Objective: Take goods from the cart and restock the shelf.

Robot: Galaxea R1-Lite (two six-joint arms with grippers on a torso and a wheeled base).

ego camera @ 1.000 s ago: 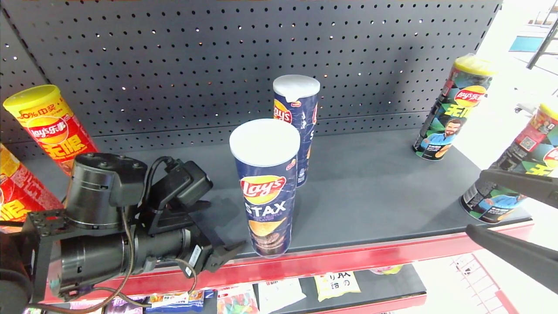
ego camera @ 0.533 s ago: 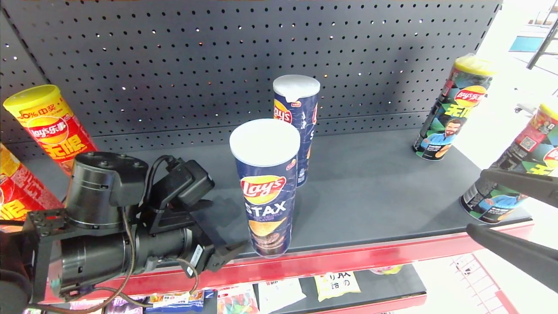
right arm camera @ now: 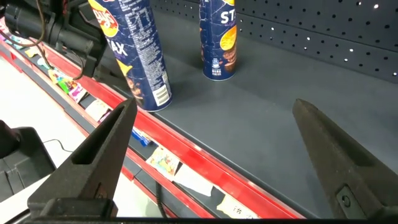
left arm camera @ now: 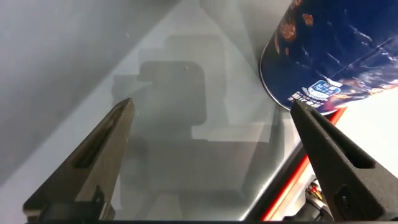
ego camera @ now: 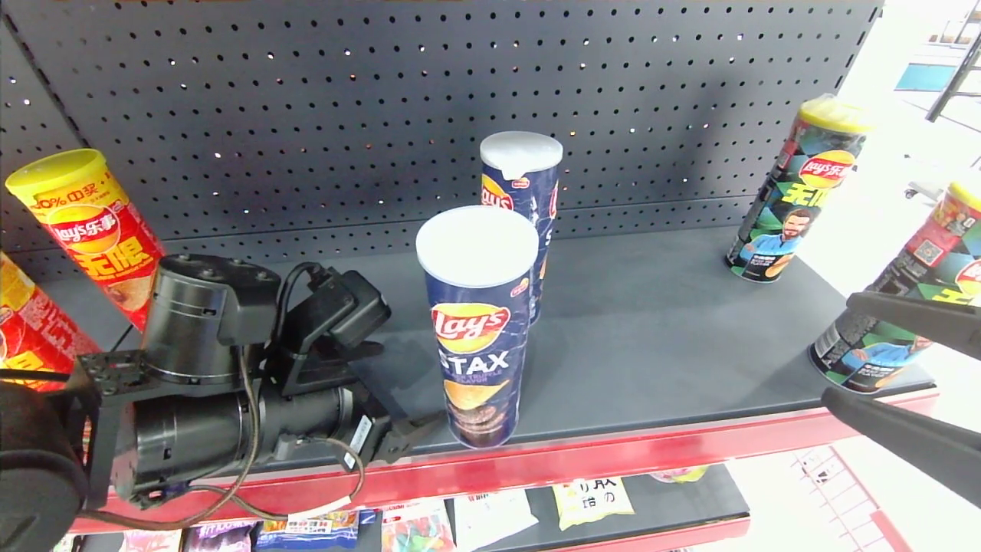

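Two dark blue chip cans with white lids stand on the grey shelf [ego camera: 651, 322]. The front can [ego camera: 475, 330] [right arm camera: 140, 56] is near the red front edge, the rear can [ego camera: 521, 222] [right arm camera: 217, 37] behind it. My left gripper [ego camera: 398, 391] [left arm camera: 211, 106] is open, low over the shelf just left of the front can. One fingertip [left arm camera: 305, 118] is at the base of that can [left arm camera: 329, 50], and nothing lies between the fingers. My right gripper [ego camera: 835, 353] [right arm camera: 214, 106] hangs open and empty off the shelf's front right.
Two yellow-and-red cans [ego camera: 84, 215] [ego camera: 31, 330] lean at the far left. Two dark cans with yellow lids [ego camera: 797, 192] [ego camera: 897, 307] stand at the right. A pegboard wall [ego camera: 383, 92] backs the shelf. Small packets [ego camera: 490, 514] lie on the lower shelf.
My left arm has moved to the right along the shelf front, and the front blue can has shifted slightly right with it. The right gripper has stayed put.
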